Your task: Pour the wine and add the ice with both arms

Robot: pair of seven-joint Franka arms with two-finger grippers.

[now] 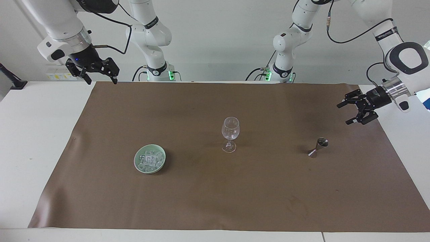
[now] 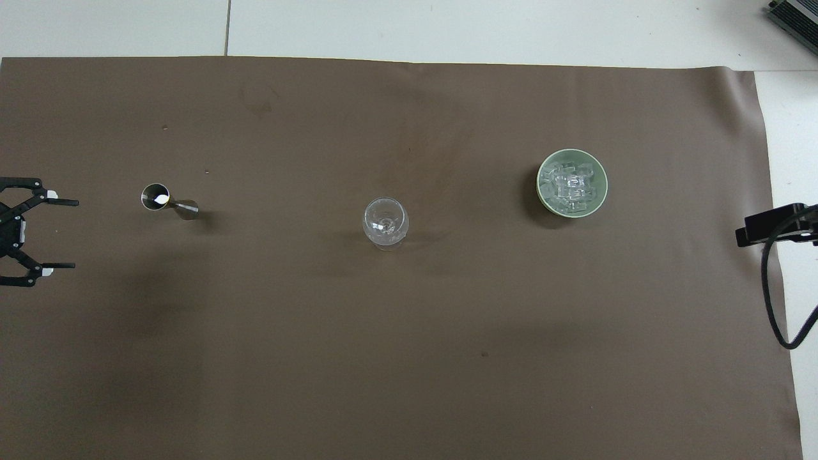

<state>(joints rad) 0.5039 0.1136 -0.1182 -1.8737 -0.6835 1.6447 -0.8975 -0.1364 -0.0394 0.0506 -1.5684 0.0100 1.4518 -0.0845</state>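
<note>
An empty clear wine glass [image 1: 230, 132] [image 2: 385, 222] stands upright mid-mat. Toward the right arm's end, clear ice cubes [image 1: 150, 160] [image 2: 572, 185] are heaped in a pale green dish [image 1: 137, 158] [image 2: 540, 174]. A small steel jigger [image 1: 318, 148] [image 2: 167, 201] stands toward the left arm's end. No wine shows, and I cannot tell whether the jigger holds any. My left gripper [image 1: 344, 114] [image 2: 75, 234] hangs open and empty over the mat's edge, beside the jigger and apart from it. My right gripper [image 1: 102, 81] waits open and empty, high over the mat's corner by its own base.
A brown mat [image 1: 201, 201] covers most of the white table [image 1: 30, 141]. A black cable [image 2: 772, 300] loops down at the right arm's end. A black mount [image 1: 10, 80] sits at the table's edge there.
</note>
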